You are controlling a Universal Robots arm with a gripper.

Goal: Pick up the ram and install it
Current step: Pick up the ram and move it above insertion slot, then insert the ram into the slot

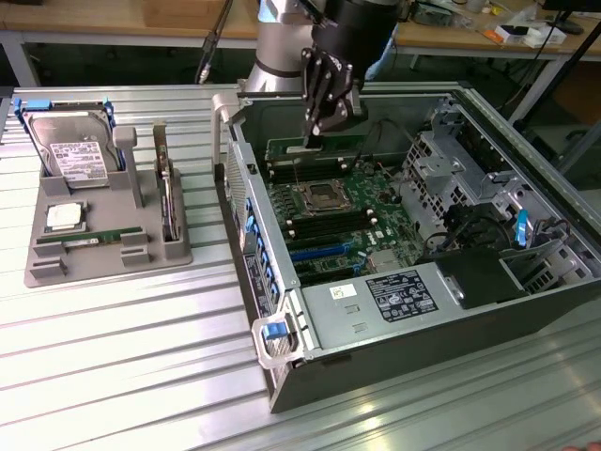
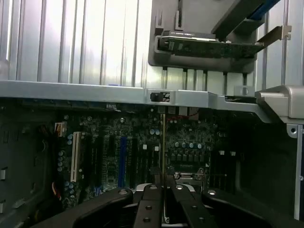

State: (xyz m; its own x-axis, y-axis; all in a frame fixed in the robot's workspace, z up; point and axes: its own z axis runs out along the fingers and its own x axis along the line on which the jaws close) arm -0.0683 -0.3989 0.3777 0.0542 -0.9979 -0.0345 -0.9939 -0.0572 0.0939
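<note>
Jaws pinched tight on the ram, gripper down in the open computer case, stick hanging over the motherboard; grey tray alongside holding hard drive, processor, bracketed card

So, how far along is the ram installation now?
Done: the ram is picked up. In hand: the tool is shut on it, holding it over the motherboard inside the case. Left: it does not look seated in a slot yet.

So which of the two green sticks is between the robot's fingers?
The ram over the computer's motherboard, gripped on edge; the other stick lies in the grey tray.
</note>
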